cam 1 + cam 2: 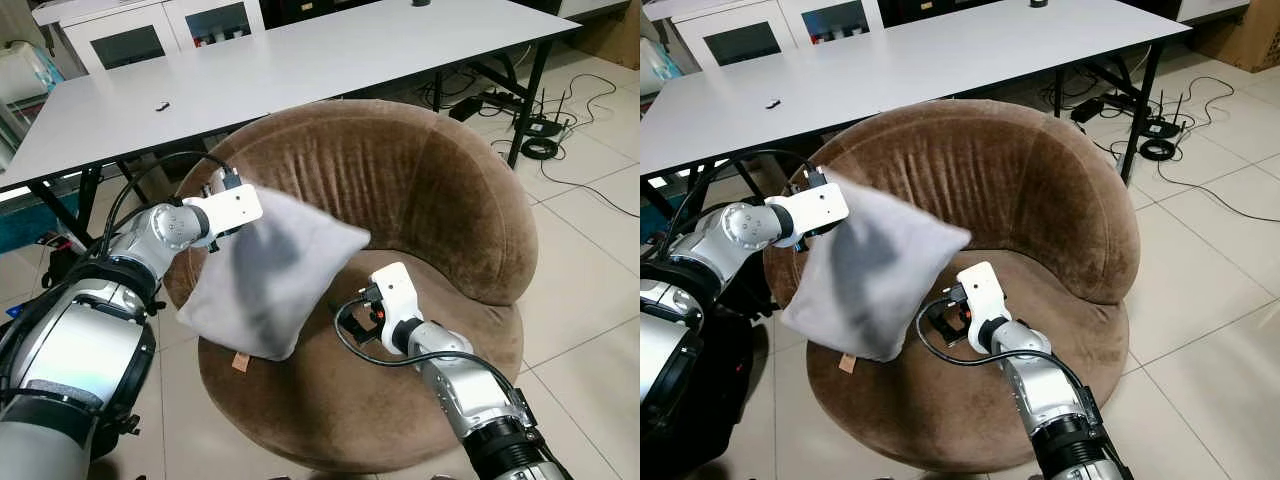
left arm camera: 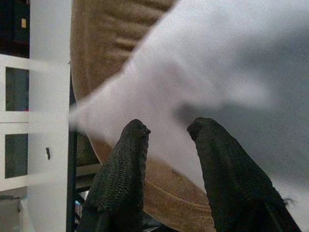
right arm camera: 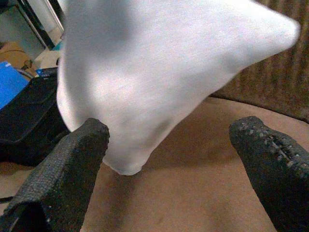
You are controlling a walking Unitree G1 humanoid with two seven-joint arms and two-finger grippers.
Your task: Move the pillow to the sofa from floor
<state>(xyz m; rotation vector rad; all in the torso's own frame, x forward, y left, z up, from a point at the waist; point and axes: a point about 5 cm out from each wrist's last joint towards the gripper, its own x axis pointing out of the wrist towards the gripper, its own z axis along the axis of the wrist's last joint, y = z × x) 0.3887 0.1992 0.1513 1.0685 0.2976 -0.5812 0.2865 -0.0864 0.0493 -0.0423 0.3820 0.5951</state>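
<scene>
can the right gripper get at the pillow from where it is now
Probably yes. The right gripper is open just below the grey pillow, over the brown sofa seat, with nothing between them.

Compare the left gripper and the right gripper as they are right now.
The left gripper is raised at the grey pillow's upper edge, beside the brown sofa's rim; the right gripper sits lower, over the seat, facing the pillow's lower corner. The left's jaws stand narrowly apart against the pillow; the right's are spread wide with the pillow beyond them. Both have black textured fingers and point at the pillow.
</scene>
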